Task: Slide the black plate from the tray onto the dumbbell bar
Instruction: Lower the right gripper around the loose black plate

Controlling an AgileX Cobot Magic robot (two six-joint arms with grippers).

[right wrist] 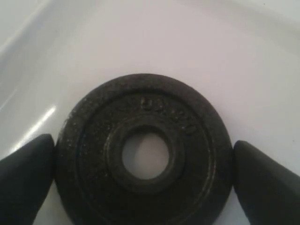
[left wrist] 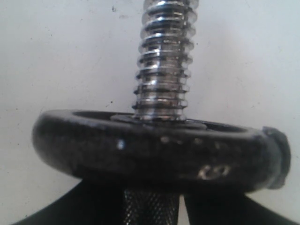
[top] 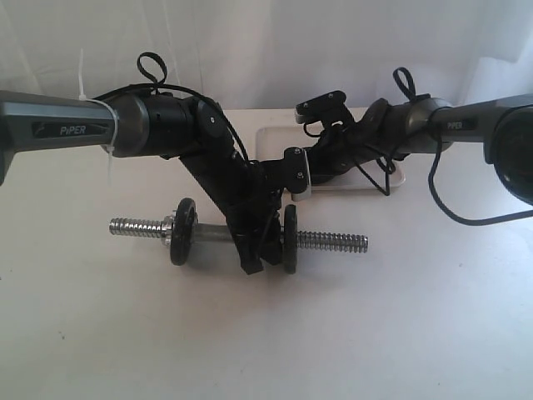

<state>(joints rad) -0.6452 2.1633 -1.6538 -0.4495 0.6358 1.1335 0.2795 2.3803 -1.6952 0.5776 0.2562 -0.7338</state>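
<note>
Tray [top: 268,143]: mostly hidden behind right arm [top: 354,142]
Plate [right wrist: 145,105]: matte black, round hole, flat in tray
Right gripper [right wrist: 143,145]: wide around plate, can't tell if squeezing
Left gripper [top: 252,250]: clamped on bar [top: 333,242]

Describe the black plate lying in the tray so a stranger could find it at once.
Find the pale white tray beyond the dumbbell bar. One black plate, a flat disc with a round centre hole, lies in it between the open jaws of the right gripper. Unlike the two matching plates standing threaded on the bar, it lies flat and alone.
</note>
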